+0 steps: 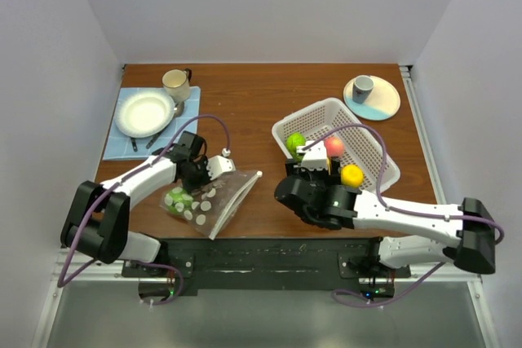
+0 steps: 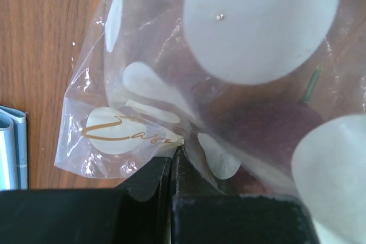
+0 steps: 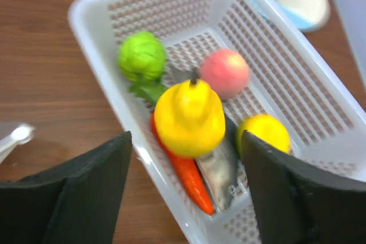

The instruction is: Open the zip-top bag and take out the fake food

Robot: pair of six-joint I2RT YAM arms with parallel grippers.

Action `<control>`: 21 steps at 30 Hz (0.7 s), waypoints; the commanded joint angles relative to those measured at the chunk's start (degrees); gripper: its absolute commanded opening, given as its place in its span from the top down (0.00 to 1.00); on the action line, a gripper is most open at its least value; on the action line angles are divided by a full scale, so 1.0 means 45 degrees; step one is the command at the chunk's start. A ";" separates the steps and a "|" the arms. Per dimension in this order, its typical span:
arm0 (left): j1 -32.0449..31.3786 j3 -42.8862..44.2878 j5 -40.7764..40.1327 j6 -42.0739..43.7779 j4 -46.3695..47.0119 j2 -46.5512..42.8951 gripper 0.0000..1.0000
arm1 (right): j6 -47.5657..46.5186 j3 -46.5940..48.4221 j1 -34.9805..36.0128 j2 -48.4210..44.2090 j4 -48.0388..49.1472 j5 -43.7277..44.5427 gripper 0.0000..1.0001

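Room: white walls (image 1: pixel 245 6) on three sides; brown wooden bench (image 1: pixel 245 95).
Left jaws: left gripper (image 2: pixel 173 161) closed, pinching a corner of the zip-top bag (image 2: pixel 171 72).
Right jaws: right gripper (image 3: pixel 184 147) spread wide, empty, above the basket (image 3: pixel 91 10).
Fake food: fake food (image 3: pixel 225 72) mostly in the basket; green piece (image 1: pixel 181 198) lies inside the bag.
Risk: thin corner pinch may slip; yellow pear (image 3: pixel 189 115), perched atop the pile, may roll out.
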 commanded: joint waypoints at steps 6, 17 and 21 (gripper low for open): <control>-0.0060 -0.0051 0.0131 -0.0053 -0.0143 -0.0498 1.00 | 0.4715 0.2897 0.0454 0.1815 -0.5835 0.2512 0.04; -0.0060 -0.0226 -0.0025 0.0026 -0.0026 -0.0460 1.00 | -0.5627 -0.2298 0.1276 -0.0652 0.8450 -0.7056 0.45; -0.0060 -0.0129 -0.0026 -0.0052 -0.0045 -0.0304 1.00 | -0.5081 -0.2298 0.1315 0.1143 0.9913 -0.8987 0.73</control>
